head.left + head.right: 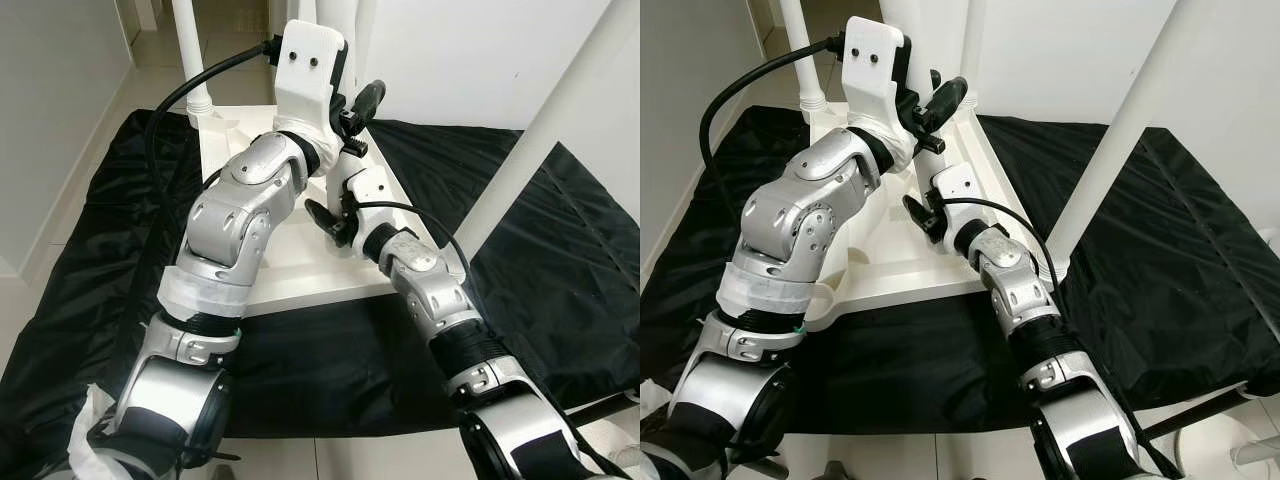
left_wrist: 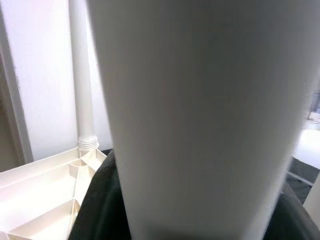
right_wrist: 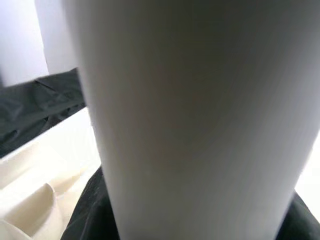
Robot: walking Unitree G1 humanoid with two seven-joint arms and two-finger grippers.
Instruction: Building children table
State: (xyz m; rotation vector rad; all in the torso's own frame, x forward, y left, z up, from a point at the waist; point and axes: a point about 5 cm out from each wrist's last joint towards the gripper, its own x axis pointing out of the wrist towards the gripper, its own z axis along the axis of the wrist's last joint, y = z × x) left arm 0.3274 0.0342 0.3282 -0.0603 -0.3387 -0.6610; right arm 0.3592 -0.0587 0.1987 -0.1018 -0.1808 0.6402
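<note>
I've got both grippers on one upright white plastic table leg [image 1: 975,40] over the middle of the flipped white tabletop [image 1: 895,265]. Left gripper [image 1: 940,98] clamps higher up, right gripper [image 1: 923,215] lower, axis vertical.

You can't see how the left gripper [image 1: 362,108] meets the loose table leg [image 1: 340,20]; its wrist housing covers the contact. The right gripper [image 1: 330,222] shows one finger, the rest hidden behind its wrist. All leg tops run off the far edge. Both wrist views blur against a leg.
</note>
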